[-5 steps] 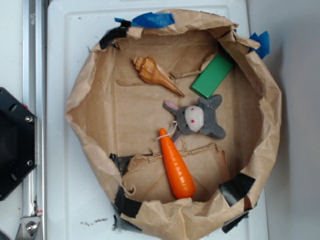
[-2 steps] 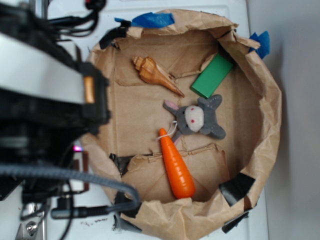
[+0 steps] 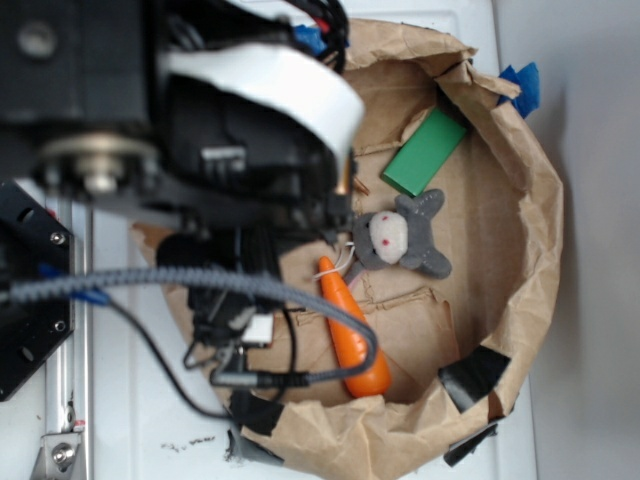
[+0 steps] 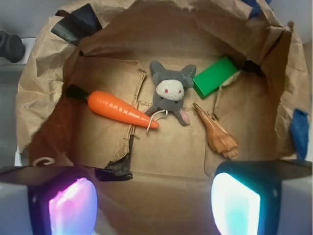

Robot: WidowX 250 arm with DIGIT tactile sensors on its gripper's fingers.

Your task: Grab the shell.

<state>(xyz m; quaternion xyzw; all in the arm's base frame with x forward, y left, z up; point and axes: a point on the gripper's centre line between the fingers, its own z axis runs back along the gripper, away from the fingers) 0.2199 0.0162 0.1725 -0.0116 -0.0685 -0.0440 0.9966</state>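
Wrist view showing the shell (image 4: 217, 133) lying flat on the floor of the paper tub (image 4: 44, 83), wide knobby end nearest the camera, thin point aiming away toward the stuffed toy (image 4: 168, 91). Sitting just ahead of the right-hand finger (image 4: 234, 205) in that view, nothing touching it. Claw (image 4: 154, 203) standing spread, pads glowing at both lower corners, gap between them empty, well above the tub floor.

Exterior view mostly blocked: arm (image 3: 200, 130) covering the upper left of the tub, hiding nearly all of the shell; only the tip possibly peeking out by the arm's edge, too small to call.

Step in hand, as a judgement: approaching, not yet descending. Next move calling for shifting sideways toward the right-hand finger so the shell sits centred in the gap, then lowering and closing across the ribbed body. Tapering form suggesting a pinch near the thicker middle instead of the slim point; turning the wrist possibly needed to straddle the long axis.

Tub contents: shell; stuffed toy near centre, one ear close to the shell's point, contact not resolvable; carrot (image 4: 120, 109) on the far side of the toy from the shell, tip near the toy's string; green block (image 4: 214, 77) beyond the shell, by the tub wall. Tape patches (image 4: 78, 20) along the rim.
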